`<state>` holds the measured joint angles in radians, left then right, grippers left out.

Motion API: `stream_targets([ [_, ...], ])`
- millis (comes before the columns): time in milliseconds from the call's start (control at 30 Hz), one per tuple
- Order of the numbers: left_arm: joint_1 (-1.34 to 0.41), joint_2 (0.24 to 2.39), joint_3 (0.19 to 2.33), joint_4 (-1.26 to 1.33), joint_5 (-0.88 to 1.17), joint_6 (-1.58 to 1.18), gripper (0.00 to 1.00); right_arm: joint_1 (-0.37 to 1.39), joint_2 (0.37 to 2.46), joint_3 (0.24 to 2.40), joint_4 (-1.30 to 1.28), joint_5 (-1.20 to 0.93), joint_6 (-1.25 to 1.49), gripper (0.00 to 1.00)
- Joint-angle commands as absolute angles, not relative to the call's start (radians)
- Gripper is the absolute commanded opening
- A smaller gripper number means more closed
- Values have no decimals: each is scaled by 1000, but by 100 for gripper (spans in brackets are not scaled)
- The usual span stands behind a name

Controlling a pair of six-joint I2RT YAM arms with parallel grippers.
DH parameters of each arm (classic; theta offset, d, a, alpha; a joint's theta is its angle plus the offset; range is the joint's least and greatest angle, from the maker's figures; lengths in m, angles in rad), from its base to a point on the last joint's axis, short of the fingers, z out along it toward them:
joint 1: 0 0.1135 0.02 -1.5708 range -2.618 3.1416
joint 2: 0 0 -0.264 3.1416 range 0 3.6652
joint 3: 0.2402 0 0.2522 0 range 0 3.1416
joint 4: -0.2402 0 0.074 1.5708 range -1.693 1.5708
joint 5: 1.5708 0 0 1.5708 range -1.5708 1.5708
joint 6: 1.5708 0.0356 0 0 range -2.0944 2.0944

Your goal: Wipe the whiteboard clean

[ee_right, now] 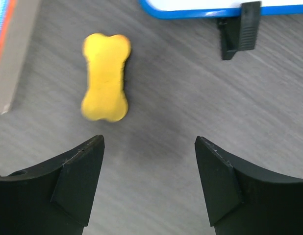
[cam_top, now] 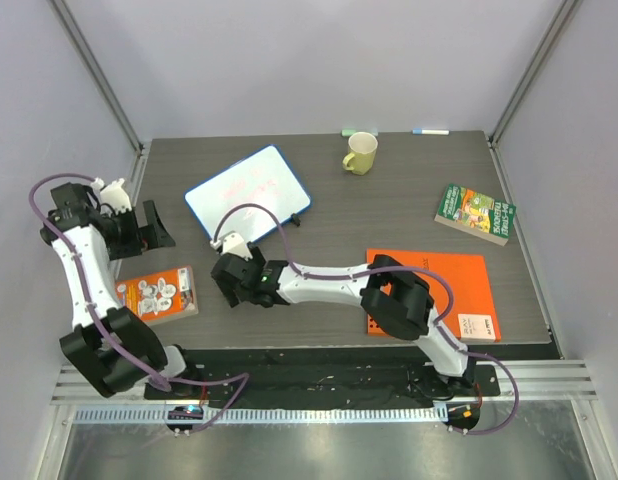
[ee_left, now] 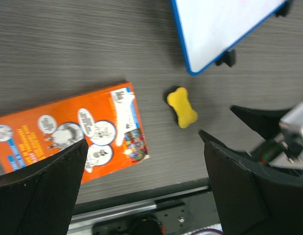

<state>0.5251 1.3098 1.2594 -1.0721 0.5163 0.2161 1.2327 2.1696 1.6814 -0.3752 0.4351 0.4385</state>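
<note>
hovered the right gripper, jaws wide, just short of the yellow eraser, likely to grab it; parked the left gripper open too. spotted the whiteboard just beyond.

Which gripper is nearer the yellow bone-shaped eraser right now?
Right. The right gripper hovers open just short of the yellow bone-shaped eraser; the left gripper hangs open farther back, near the orange book.

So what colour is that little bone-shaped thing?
The bone-shaped thing is yellow, clearest in the right wrist view.
</note>
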Motion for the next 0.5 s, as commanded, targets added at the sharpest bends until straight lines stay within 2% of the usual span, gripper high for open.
stream_targets([
  [0, 548, 1316, 1310, -1195, 726, 213, 100, 1209, 2190, 1758, -338, 445, 414, 79],
  [467, 548, 1247, 1210, -1146, 667, 258, 100, 1198, 2286, 1898, -310, 288, 377, 77],
])
